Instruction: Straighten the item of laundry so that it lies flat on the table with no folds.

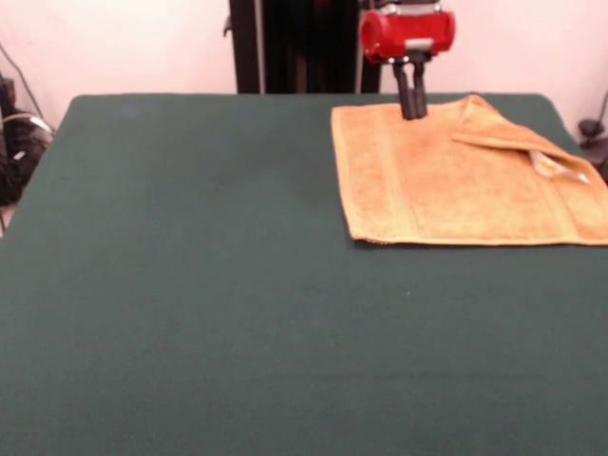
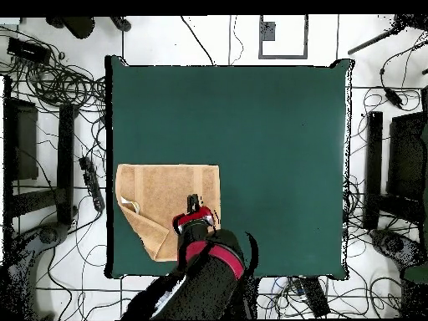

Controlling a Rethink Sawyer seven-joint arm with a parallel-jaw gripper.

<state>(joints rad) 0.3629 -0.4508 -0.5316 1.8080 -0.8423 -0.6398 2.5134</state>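
The item of laundry [image 1: 456, 185] [image 2: 163, 188] is a golden-orange towel lying on the dark green table [image 1: 190, 285] [image 2: 267, 150], at the far right in the front view. Most of it lies flat. One corner [image 1: 518, 142] [image 2: 146, 227] is folded over onto it, and a white label tag [image 1: 553, 167] [image 2: 127, 201] shows beside the fold. My gripper [image 1: 410, 114] [image 2: 194, 201] hangs under the red wrist with its black fingers close together, shut. Its tips are above the towel near the far edge. No cloth is pinched.
The towel reaches close to the table's right edge in the front view. A black column [image 1: 285, 43] stands behind the table. Cables and dark equipment [image 2: 58, 125] lie on the floor around the table.
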